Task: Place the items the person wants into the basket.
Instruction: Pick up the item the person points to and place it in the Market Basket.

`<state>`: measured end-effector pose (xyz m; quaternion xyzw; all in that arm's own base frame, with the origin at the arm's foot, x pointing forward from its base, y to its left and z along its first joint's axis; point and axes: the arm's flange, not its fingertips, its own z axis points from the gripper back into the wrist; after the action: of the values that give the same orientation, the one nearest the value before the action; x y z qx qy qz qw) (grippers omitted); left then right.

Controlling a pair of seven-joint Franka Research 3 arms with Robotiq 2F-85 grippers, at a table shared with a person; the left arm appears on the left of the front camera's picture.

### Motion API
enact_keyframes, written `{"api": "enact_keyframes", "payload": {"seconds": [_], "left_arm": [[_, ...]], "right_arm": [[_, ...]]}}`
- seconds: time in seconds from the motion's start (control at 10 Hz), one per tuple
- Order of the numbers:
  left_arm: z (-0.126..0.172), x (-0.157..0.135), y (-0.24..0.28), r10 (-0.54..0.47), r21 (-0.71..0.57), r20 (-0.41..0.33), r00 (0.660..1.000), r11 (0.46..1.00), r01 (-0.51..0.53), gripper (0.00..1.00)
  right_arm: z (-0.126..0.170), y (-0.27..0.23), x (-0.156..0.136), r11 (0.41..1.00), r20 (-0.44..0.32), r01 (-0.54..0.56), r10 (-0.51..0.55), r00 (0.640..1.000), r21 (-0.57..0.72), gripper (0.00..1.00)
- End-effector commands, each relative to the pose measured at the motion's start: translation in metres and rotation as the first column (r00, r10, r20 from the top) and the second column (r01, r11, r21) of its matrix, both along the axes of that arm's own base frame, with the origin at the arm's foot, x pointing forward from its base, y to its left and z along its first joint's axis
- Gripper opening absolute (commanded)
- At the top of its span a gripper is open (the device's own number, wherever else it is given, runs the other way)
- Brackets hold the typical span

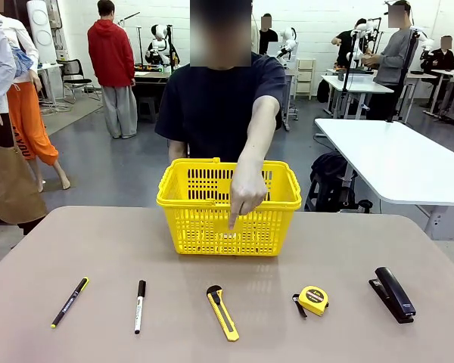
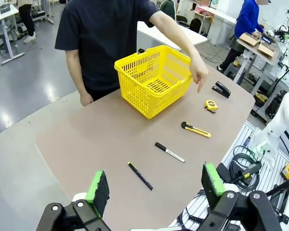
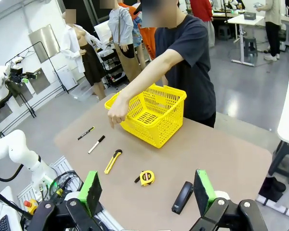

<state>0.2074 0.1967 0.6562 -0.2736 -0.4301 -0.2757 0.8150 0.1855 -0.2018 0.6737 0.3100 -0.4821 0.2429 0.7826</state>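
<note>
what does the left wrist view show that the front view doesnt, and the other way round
Left wrist view: the robot's left hand, open, low in the frame, and the slotted floor of the basket seen from above.

Front view: the tools head-on in a row, left to right: pen, marker, utility knife, tape measure, stapler.

Both: the person's hand pointing down by the yellow basket, and all five tools lying on the table, none in the basket.

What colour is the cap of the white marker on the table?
Black. The marker and its cap show best in the front view.
</note>
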Motion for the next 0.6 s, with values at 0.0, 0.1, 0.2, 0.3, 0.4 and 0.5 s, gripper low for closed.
{"api": "enact_keyframes", "payload": {"seconds": [0.0, 0.1, 0.2, 0.3, 0.4, 0.5], "left_arm": [[0.001, 0.0, 0.0, -0.016, 0.006, 0.014, 1.0, 1.0, 0.016, 1.0], [0.001, 0.0, 0.0, -0.016, 0.006, 0.014, 1.0, 1.0, 0.016, 1.0], [0.001, 0.0, 0.0, -0.016, 0.006, 0.014, 1.0, 1.0, 0.016, 1.0], [0.001, 0.0, 0.0, -0.016, 0.006, 0.014, 1.0, 1.0, 0.016, 1.0], [-0.001, 0.0, 0.001, 0.001, 0.002, -0.001, 1.0, 1.0, -0.001, 1.0], [0.015, -0.008, -0.012, 0.046, 0.012, 0.016, 0.999, 0.999, -0.046, 1.0]], "right_arm": [[-0.001, -0.001, 0.0, 1.0, 0.01, -0.019, 0.019, 1.0, 0.007, 1.0], [-0.001, -0.001, 0.0, 1.0, 0.01, -0.019, 0.019, 1.0, 0.007, 1.0], [-0.001, -0.001, 0.0, 1.0, 0.01, -0.019, 0.019, 1.0, 0.007, 1.0], [-0.001, -0.001, 0.0, 1.0, 0.01, -0.019, 0.019, 1.0, 0.007, 1.0], [-0.001, -0.001, 0.0, 1.0, 0.01, -0.019, 0.019, 1.0, 0.007, 1.0], [-0.001, -0.001, 0.0, 1.0, 0.01, -0.019, 0.019, 1.0, 0.007, 1.0]]}}
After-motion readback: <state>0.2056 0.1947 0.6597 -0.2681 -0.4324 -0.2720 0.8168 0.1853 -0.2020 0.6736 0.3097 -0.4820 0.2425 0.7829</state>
